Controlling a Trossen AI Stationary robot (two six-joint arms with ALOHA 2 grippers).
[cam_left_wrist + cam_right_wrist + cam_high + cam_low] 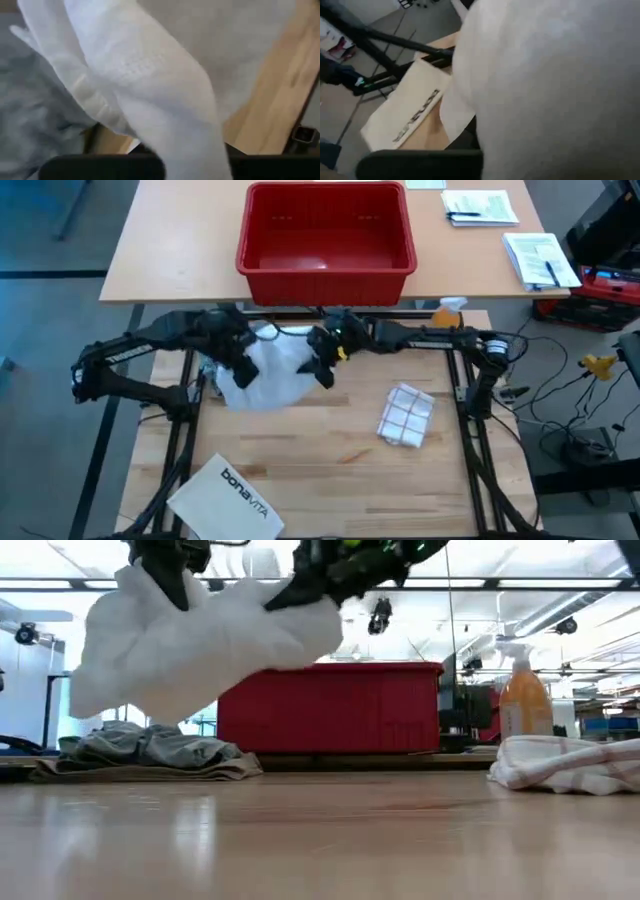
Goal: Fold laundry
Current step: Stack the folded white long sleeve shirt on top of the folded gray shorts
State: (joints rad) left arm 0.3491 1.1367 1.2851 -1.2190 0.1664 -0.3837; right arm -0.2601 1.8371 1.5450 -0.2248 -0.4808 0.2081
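Observation:
The white shirt (200, 650) hangs bunched in the air between my two grippers, clear of the table, over its far middle (268, 375). My left gripper (170, 575) is shut on its left upper part and my right gripper (305, 590) on its right upper part. White cloth fills both wrist views (150, 85) (555, 85) and hides the fingertips there. A grey garment (150, 745) lies crumpled on a flat khaki piece (215, 772) on the table behind the shirt, at the far left. My left gripper holds the white shirt by a bunched upper part (150, 590), coming from above with fingers pointing down. The cloth hangs below it, slack and in several layers, off the table. My right gripper holds the shirt's other upper end (320, 605), slanting down from the right. The cloth sags between the two holds.
A red bin (327, 240) stands on the tan table beyond the far edge. A spray bottle (450, 307) is at the far right. A folded checked towel (405, 417) lies right of centre. The white "bonavita" bag (232, 498) lies at the near left.

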